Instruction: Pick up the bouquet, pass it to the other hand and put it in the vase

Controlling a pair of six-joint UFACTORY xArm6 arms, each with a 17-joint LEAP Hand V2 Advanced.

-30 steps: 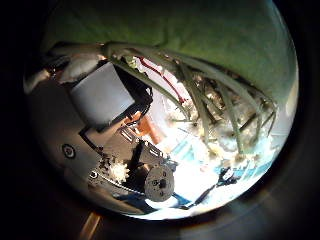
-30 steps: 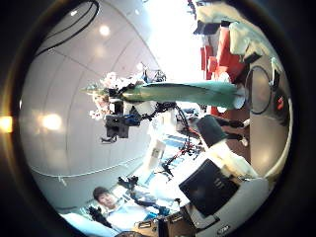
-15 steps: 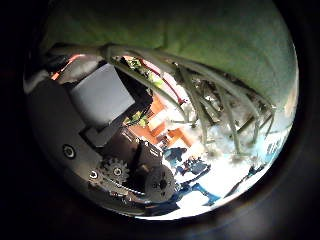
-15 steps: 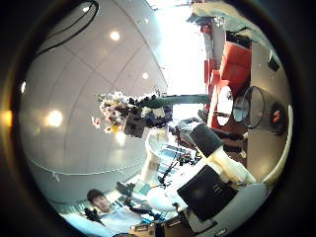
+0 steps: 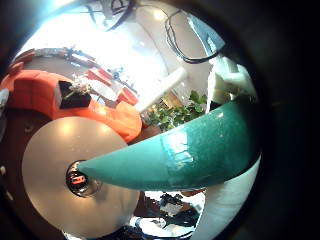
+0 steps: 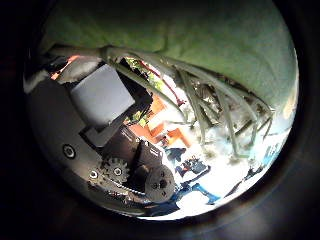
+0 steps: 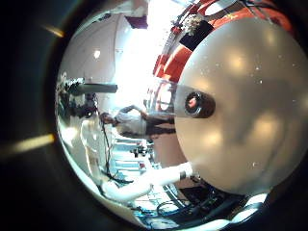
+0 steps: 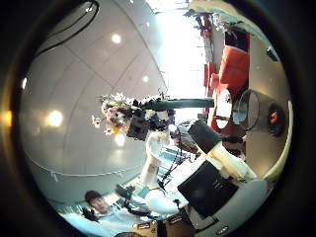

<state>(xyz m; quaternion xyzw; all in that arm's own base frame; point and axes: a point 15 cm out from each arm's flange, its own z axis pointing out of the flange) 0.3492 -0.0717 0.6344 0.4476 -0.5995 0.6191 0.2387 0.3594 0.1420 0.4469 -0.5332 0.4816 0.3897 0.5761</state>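
The left hand [image 8: 148, 123] is shut on the bouquet [image 8: 163, 103] and holds it in the air, upright, with the flowers [image 8: 112, 110] at the top. In the left little finger side palm view the bouquet's wrapped cone [image 5: 190, 152] lies close across the palm. The left thumb side palm view shows its stems [image 6: 205, 100] beside that hand's own fingers [image 6: 100, 95]. The glass vase [image 5: 78, 180] stands on a round table [image 5: 55, 150] below, and it also shows in the right little finger side palm view [image 7: 195, 102]. The right hand [image 8: 212, 173] is open, holds nothing and is away from the bouquet.
A sofa with cushions [image 5: 60, 90] stands beside the round table; it also shows in the right thumb side palm view [image 8: 232, 64]. The round table [image 7: 241, 106] fills much of the right little finger side palm view, with only the vase on it.
In the right thumb side palm view the left hand with the bouquet has grown smaller and shifted towards the vase. The left thumb side palm view's background has shifted; the grip is unchanged.
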